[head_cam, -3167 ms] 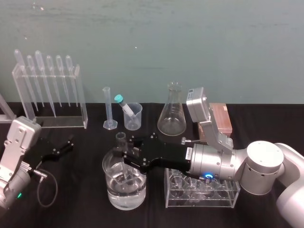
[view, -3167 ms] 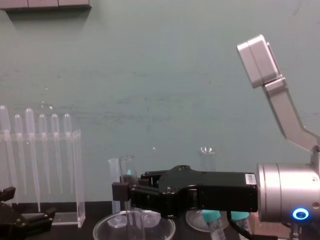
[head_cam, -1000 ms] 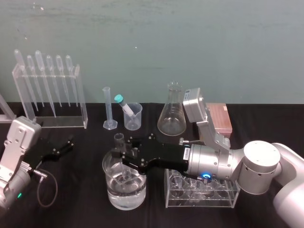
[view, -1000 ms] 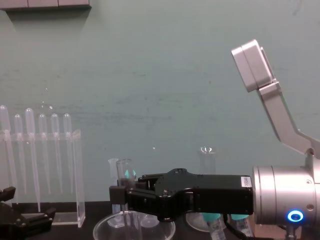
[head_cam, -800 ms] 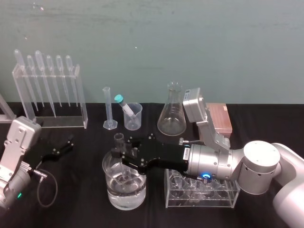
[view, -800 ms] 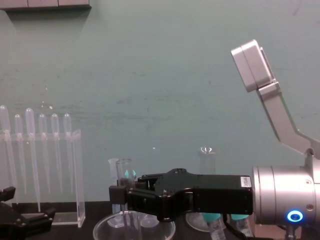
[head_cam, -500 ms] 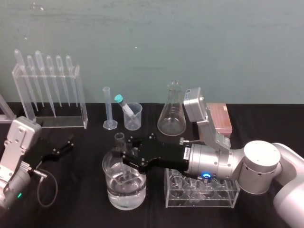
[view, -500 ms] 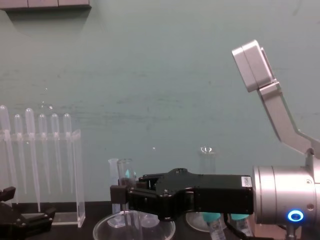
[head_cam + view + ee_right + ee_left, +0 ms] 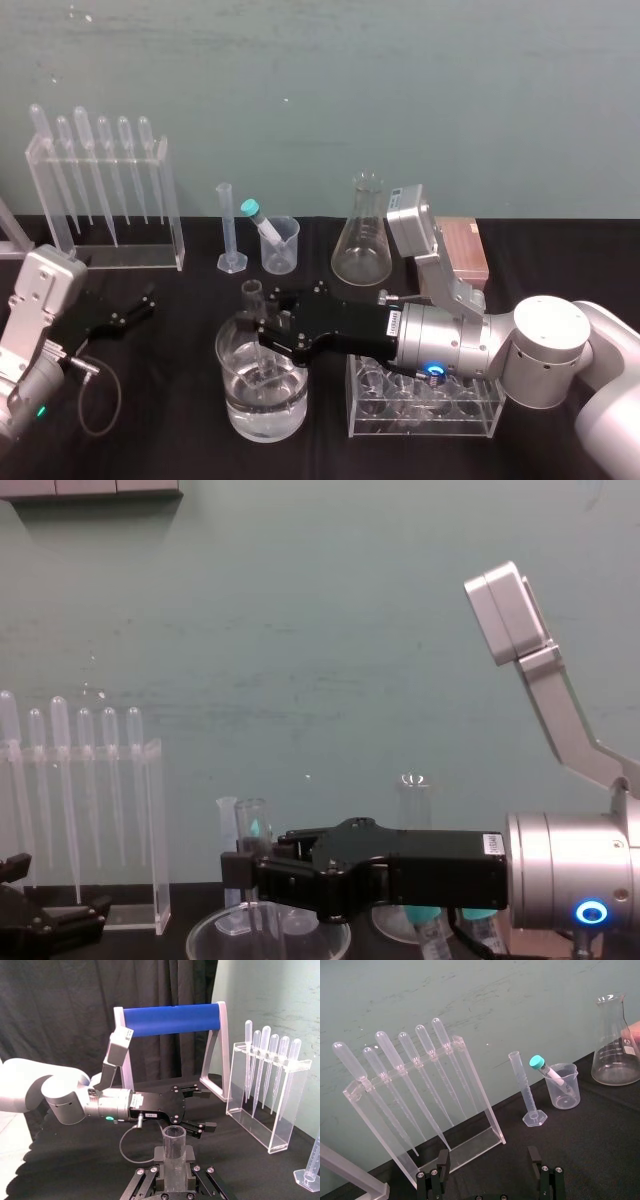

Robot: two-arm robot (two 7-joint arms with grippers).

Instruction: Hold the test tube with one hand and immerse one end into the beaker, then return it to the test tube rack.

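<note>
A lab bench: a pipette rack point(image 9: 172, 215), a conical flask point(image 9: 362, 245) and a graduated cylinder point(image 9: 232, 263) stand on black cloth point(image 9: 170, 330).

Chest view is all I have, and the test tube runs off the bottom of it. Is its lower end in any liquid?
Observer: Yes, as far as I can tell. In the head view the test tube, clamped in the right end effector, reaches down into the wide beaker and into its water.
Operator: Where is the rack for the return?
Observer: The clear test tube rack stands on the table close beside the beaker, on the robot's right.
Operator: And the other arm?
Observer: The left end effector lies low on the robot's left, open, holding nothing and well apart from the beaker.
</note>
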